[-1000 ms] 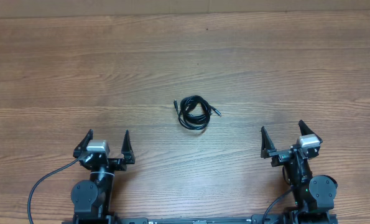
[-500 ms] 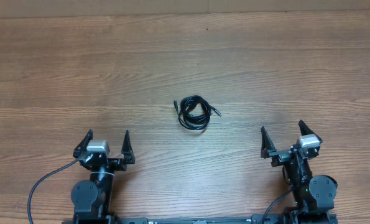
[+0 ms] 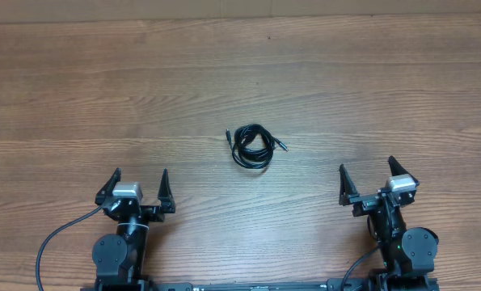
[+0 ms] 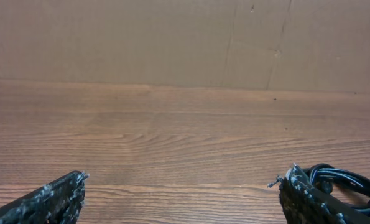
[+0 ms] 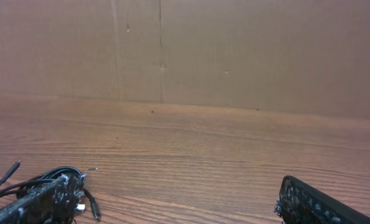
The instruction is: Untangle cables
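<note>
On the table [image 3: 103,81] the cables [image 3: 252,146] form 1 black coil, left hand [image 3: 140,174] and right hand [image 3: 367,165] spread

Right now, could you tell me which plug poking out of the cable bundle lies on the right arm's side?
The right-edge plug of the cables; the other plug sticks out at the bundle's upper left.

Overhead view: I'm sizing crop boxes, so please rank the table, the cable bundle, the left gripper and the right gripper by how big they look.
1. table, filling nearly the whole frame
2. left gripper and right gripper, both open, look about alike, so not ranked
3. cable bundle, smallest
</note>
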